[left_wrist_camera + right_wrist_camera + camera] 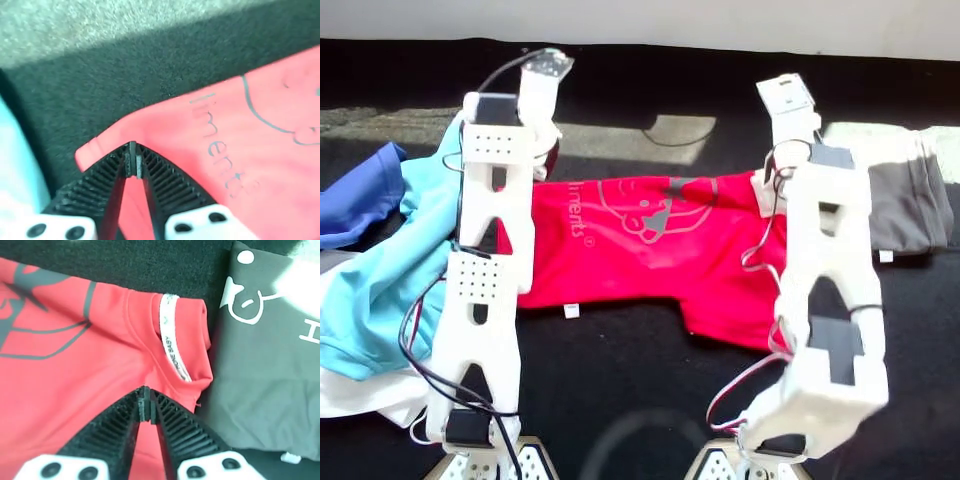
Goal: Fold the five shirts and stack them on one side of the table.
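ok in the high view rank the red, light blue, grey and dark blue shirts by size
1. red shirt
2. light blue shirt
3. grey shirt
4. dark blue shirt

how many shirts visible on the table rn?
5: red shirt centre, grey shirt right; blue shirt, cyan shirt, white shirt piled left, overlapping. More may hide beneath.

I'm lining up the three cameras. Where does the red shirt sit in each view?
High view: the red shirt lies spread across the middle, between the two arms.
Left wrist view: the red shirt has one corner at the tips of the fingers.
Right wrist view: the collar end of the red shirt lies beside a grey shirt.
Shared landmark: the grey print on its front.
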Robot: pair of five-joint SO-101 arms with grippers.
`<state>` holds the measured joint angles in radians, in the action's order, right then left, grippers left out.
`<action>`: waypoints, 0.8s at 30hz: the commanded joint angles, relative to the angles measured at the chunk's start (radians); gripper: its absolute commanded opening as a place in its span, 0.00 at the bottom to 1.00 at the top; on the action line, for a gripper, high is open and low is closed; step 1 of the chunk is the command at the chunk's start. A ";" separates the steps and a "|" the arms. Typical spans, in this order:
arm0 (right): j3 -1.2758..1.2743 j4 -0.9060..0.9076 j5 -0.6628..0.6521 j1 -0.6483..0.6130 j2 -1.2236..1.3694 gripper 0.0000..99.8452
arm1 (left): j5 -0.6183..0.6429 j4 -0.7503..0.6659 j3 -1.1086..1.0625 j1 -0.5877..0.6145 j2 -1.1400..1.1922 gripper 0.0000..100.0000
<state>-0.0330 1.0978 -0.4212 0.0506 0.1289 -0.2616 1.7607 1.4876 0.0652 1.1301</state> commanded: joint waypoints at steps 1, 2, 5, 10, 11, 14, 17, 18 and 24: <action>-0.081 -0.027 -0.002 0.010 -0.153 0.01 | 0.011 0.009 -0.254 -0.028 -0.260 0.01; -0.107 -0.039 -0.002 0.010 -0.179 0.01 | 0.009 0.008 -0.355 -0.031 -0.328 0.01; -0.180 -0.051 -0.002 0.007 -0.251 0.01 | 0.008 0.002 -0.641 -0.035 -0.512 0.01; -0.294 -0.051 -0.002 0.005 -0.360 0.01 | 0.005 -0.058 -1.040 -0.027 -0.705 0.01; -0.318 -0.051 -0.003 0.005 -0.380 0.01 | 0.005 -0.110 -1.110 -0.025 -0.725 0.01; -0.409 -0.053 -0.003 0.005 -0.435 0.01 | 0.006 -0.264 -1.296 -0.015 -0.766 0.01; -0.495 -0.054 -0.005 0.005 -0.495 0.01 | 0.014 -0.356 -1.415 -0.013 -0.780 0.01; -0.524 -0.054 -0.020 0.004 -0.515 0.01 | 0.029 -0.377 -1.438 -0.010 -0.780 0.01; -0.739 -0.116 -0.124 0.007 -0.621 0.01 | 0.037 -0.493 -1.521 0.074 -0.779 0.01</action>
<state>-0.6912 1.0211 -0.4948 0.0491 -0.4219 -0.2325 1.3172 -0.0146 0.0913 0.4166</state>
